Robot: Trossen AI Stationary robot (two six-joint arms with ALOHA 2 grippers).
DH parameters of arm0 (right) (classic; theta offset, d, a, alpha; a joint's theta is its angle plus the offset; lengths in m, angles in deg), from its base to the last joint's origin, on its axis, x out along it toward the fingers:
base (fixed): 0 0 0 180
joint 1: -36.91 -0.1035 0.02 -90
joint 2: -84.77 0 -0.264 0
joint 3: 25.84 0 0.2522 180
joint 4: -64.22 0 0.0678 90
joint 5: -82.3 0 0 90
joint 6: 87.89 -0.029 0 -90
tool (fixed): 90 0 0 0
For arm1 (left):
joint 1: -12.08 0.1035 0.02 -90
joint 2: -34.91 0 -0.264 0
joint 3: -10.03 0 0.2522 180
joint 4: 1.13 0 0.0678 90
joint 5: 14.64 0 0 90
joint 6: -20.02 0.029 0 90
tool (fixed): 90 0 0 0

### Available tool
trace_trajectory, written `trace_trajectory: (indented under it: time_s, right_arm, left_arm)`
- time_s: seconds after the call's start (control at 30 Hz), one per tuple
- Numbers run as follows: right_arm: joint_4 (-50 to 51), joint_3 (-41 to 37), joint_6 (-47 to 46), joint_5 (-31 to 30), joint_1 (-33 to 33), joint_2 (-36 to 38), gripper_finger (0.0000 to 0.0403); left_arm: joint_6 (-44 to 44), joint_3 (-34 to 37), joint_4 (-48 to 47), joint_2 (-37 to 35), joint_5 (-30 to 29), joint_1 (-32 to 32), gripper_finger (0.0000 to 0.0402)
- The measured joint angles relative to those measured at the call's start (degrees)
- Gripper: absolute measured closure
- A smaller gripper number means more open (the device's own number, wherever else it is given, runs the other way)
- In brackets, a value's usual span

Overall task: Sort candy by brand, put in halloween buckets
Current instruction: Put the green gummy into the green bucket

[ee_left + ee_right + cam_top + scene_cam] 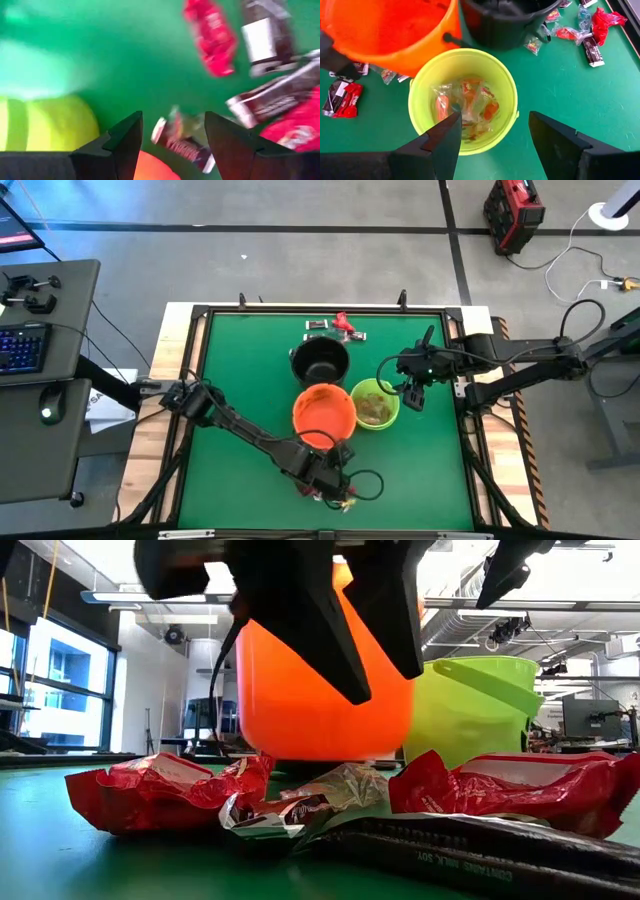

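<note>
Three buckets stand mid-table: black (320,360), orange (323,412) and lime green (375,402). My left gripper (330,480) hangs open over a heap of candy (336,498) near the table's near edge. Its fingertips (360,690) are above the wrappers. A brown and silver sweet (182,137) lies below the gap of my left gripper (172,116). Red sweets (160,790) and dark ones (480,845) lie around it. My right gripper (494,115) is open above the green bucket (462,100), which holds pale sweets (470,107).
More candy (335,328) lies by the table's far edge behind the black bucket (510,20). A few sweets (342,97) lie beside the orange bucket (390,30). The green mat (230,380) is bare to the left of the buckets, and a raised frame borders the table.
</note>
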Motion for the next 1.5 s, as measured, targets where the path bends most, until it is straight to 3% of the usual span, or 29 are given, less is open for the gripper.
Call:
trace_trajectory:
  time_s: [0.27,0.43,0.6,0.77,1.0,1.33,1.5]
  right_arm:
    - [0.00,0.00,-0.16,0.01,0.00,0.00,0.0179]
    - [-0.08,0.00,0.01,0.03,0.02,-0.02,0.0179]
    - [-1.81,-0.02,0.81,0.04,0.02,-0.02,0.0179]
    - [-8.80,-0.04,1.11,6.31,0.02,-0.38,0.0179]
    - [-25.34,-0.04,0.03,11.78,-2.04,-4.95,0.0179]
    - [-40.52,-0.07,9.92,10.97,-2.35,-22.51,0.0179]
    - [-43.30,-0.07,13.22,11.10,-1.33,-28.23,0.0179]
  left_arm:
    - [-12.50,0.02,-1.56,-0.88,-1.14,0.27,0.0198]
    - [-22.70,0.00,-3.18,-5.18,1.67,0.11,0.0198]
    - [-26.49,0.00,-2.17,-10.31,1.65,-0.06,0.0198]
    - [-26.90,0.77,0.46,-12.09,2.05,0.67,0.0198]
    - [-24.05,5.03,6.09,-8.51,5.28,1.89,0.0198]
    - [-21.09,6.23,7.13,-6.05,4.55,1.89,0.0198]
    - [-21.12,6.23,6.69,-6.05,4.50,1.75,0.0198]
